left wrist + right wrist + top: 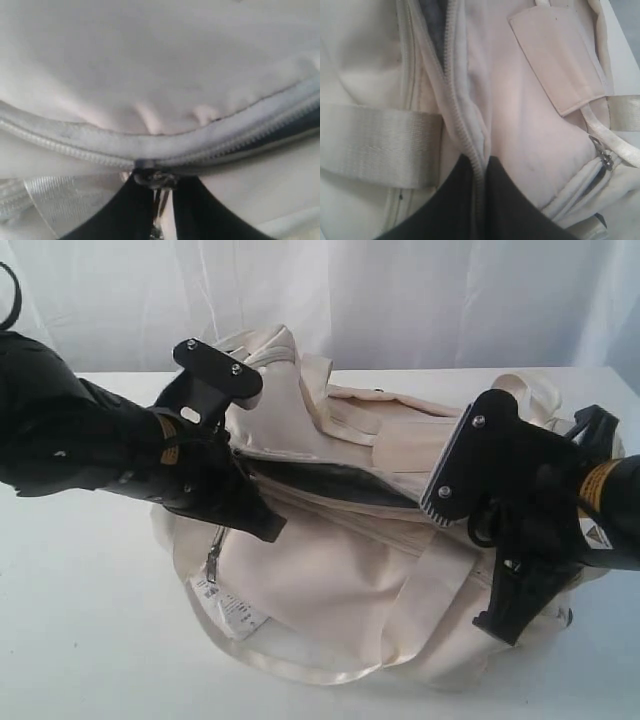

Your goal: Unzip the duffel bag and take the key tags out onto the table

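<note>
The cream-white duffel bag (330,580) lies on the white table (80,630). Its top zipper (330,482) is partly open and shows dark grey lining. My left gripper (162,181) is closing on the grey zipper pull (156,178) at the left end of the opening; in the exterior view the left gripper (245,475) rests on the bag there. My right gripper (481,167) is shut on the zipper seam (454,100) where it is still closed, and this right gripper (455,510) sits at the opening's right end. The key tags are hidden.
A white paper label (228,608) and a side-pocket zipper pull (213,562) hang on the bag's front. A satin strap (370,145) crosses the bag, and a second pocket zipper pull (605,159) shows near a strap patch (555,55). A white curtain (400,300) hangs behind.
</note>
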Controlling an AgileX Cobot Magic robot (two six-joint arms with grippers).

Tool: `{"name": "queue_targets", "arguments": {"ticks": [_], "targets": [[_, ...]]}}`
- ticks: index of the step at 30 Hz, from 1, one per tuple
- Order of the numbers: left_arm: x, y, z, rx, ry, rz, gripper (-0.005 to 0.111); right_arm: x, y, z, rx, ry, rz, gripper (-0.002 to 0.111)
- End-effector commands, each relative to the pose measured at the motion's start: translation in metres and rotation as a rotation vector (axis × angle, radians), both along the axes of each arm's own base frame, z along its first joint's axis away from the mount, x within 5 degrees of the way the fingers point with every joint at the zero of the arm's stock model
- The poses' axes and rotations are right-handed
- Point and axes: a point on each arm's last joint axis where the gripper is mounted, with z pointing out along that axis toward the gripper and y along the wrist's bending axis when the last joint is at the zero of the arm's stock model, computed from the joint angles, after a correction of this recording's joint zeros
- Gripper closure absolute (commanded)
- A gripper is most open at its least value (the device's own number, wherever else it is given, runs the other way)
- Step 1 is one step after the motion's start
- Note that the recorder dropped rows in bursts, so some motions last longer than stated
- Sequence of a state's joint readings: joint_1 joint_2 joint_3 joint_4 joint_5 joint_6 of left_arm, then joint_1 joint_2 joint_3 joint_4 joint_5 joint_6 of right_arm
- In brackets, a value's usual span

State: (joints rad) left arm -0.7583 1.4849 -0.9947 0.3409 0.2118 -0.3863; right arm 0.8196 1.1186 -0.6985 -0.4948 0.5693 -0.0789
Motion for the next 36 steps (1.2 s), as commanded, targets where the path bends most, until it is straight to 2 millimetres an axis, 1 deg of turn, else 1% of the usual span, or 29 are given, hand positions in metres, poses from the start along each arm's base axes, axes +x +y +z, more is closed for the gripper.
{"name": "queue_targets", "arguments": {"ticks": [1, 3, 4, 6, 8, 9, 11, 13, 14, 18, 20, 23, 27, 30, 33, 36], "targets": [[-0.006, 0.012, 0.008, 0.084, -0.008, 0.003, 0.107, -0.001, -0.001, 0.003, 0.024, -0.008, -0.006, 0.104], [-0.012, 0.020, 0.019, 0.095, -0.025, 0.011, 0.107, -0.001, -0.001, 0.003, 0.024, -0.008, -0.006, 0.104], [-0.016, 0.025, 0.028, 0.089, -0.049, 0.012, 0.107, -0.001, -0.001, 0.002, 0.030, -0.002, -0.009, 0.104], [-0.020, 0.031, 0.038, 0.099, -0.081, 0.013, 0.107, -0.002, 0.000, 0.002, 0.047, 0.016, -0.018, 0.102], [-0.023, 0.036, 0.044, 0.101, -0.092, 0.018, 0.107, -0.003, 0.001, 0.002, 0.075, 0.038, -0.027, 0.090], [-0.025, 0.038, 0.046, 0.102, -0.093, 0.022, 0.107, -0.003, 0.002, 0.001, 0.078, 0.041, -0.028, 0.080], [-0.027, 0.041, 0.047, 0.120, -0.081, 0.031, 0.107, -0.004, 0.000, 0.002, 0.072, 0.044, -0.034, 0.057], [-0.029, 0.044, 0.047, 0.144, -0.070, 0.031, 0.107, -0.007, 0.000, 0.005, 0.101, 0.049, -0.038, 0.048], [-0.030, 0.045, 0.046, 0.158, -0.064, 0.027, 0.107, -0.008, 0.000, 0.008, 0.127, 0.053, -0.042, 0.046], [-0.033, 0.049, 0.047, 0.186, -0.051, 0.021, 0.107, -0.013, 0.005, 0.027, 0.290, 0.055, -0.023, 0.046], [-0.034, 0.049, 0.048, 0.194, -0.055, 0.004, 0.107, -0.016, 0.011, 0.034, 0.362, 0.049, 0.031, 0.046], [-0.035, 0.049, 0.051, 0.184, -0.069, -0.005, 0.107, -0.021, 0.024, 0.040, 0.371, -0.006, 0.179, 0.047], [-0.039, 0.045, 0.050, 0.164, -0.050, -0.071, 0.107, -0.023, 0.046, 0.036, 0.369, -0.077, 0.310, 0.047], [-0.043, 0.042, 0.049, 0.152, -0.029, -0.126, 0.107, -0.021, 0.066, 0.027, 0.358, -0.127, 0.385, 0.047], [-0.044, 0.040, 0.049, 0.148, -0.020, -0.155, 0.107, -0.015, 0.085, 0.016, 0.354, -0.189, 0.440, 0.047], [-0.045, 0.040, 0.049, 0.149, -0.014, -0.157, 0.107, -0.006, 0.097, 0.005, 0.367, -0.226, 0.446, 0.047]]}}
